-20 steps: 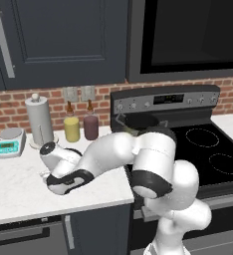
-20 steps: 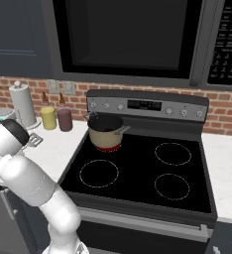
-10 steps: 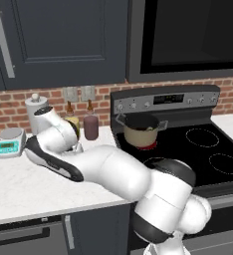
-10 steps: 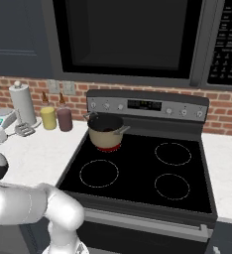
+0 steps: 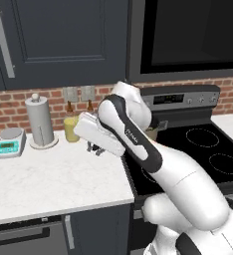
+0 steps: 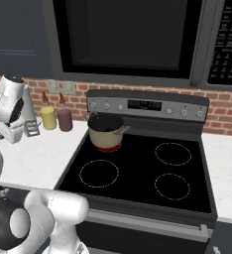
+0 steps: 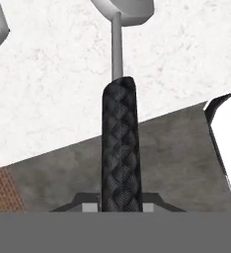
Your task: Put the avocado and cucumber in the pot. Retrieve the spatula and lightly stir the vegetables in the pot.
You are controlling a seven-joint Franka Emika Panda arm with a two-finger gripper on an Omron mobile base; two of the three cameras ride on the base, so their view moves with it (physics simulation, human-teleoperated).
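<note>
Spatula [image 7: 119, 143] already pinched by its black handle in the hand [image 7: 119, 206], above the table [image 5: 49, 174], left of the pot [image 6: 106, 131]. Stirring not yet begun; pot contents unclear.

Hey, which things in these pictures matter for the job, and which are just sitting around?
Part of the job:
- spatula, black handle clamped in the gripper
- pot on the stove's back-left burner

Just lying about:
- paper towel roll
- kitchen scale
- yellow jar
- dark red jar
</note>
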